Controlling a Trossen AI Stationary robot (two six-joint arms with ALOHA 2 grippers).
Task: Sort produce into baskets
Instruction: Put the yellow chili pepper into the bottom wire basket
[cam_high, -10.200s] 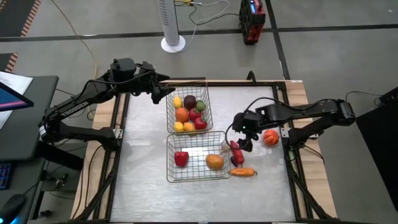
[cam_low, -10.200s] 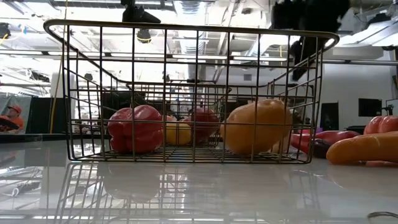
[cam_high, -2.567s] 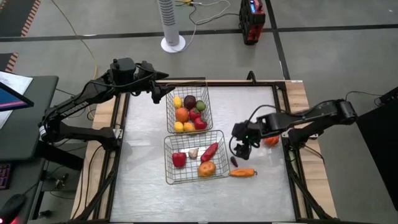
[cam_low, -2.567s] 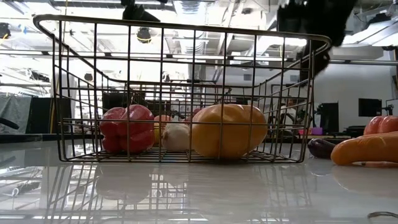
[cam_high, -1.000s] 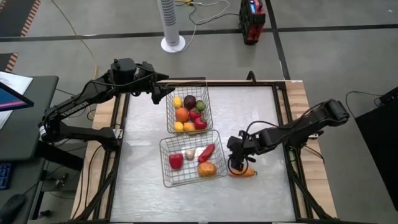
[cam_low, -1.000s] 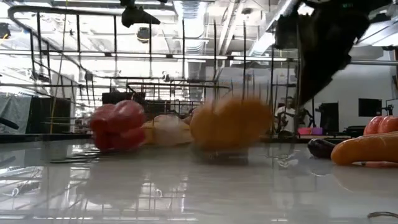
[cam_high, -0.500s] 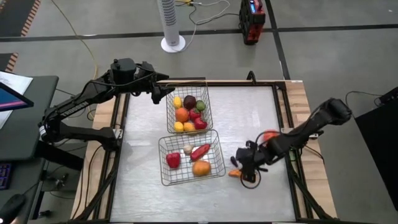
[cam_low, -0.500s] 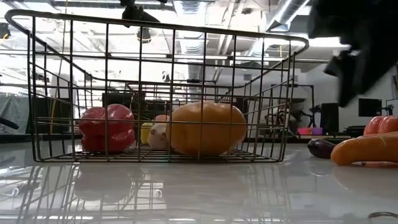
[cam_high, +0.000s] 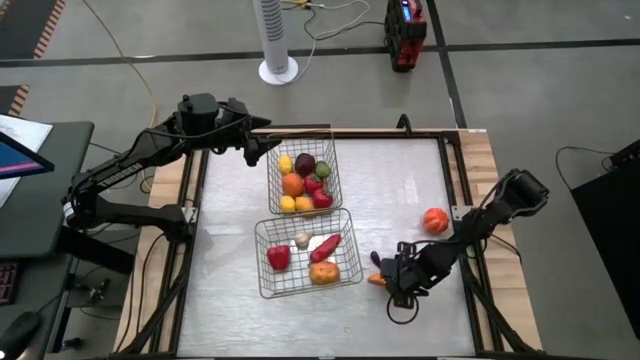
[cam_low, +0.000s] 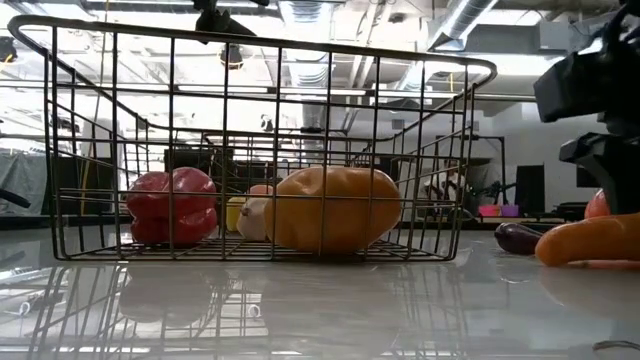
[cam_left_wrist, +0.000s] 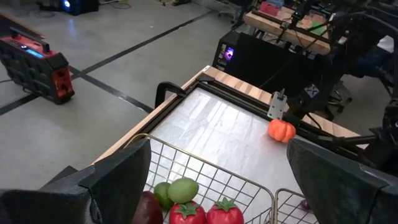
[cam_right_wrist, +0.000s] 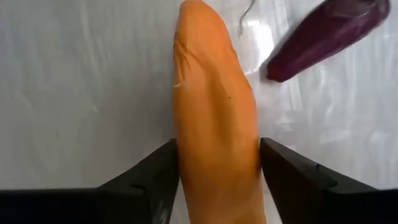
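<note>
Orange carrot (cam_right_wrist: 214, 118) flat on table, likely between hand (cam_right_wrist: 214, 171) fingers

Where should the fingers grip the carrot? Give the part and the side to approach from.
Grip the carrot across its thick middle, coming straight down from above. It lies flat on the table, and the right gripper already straddles it with open fingers.

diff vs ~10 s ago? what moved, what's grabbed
The right hand moved from beside the orange pumpkin-like piece down toward the table's near edge; its fingers now straddle the carrot, not visibly lifted. The near basket slid a little left and gained a red chili and a pale piece. Unchanged: left hand by the far basket, purple piece on the table.
</note>
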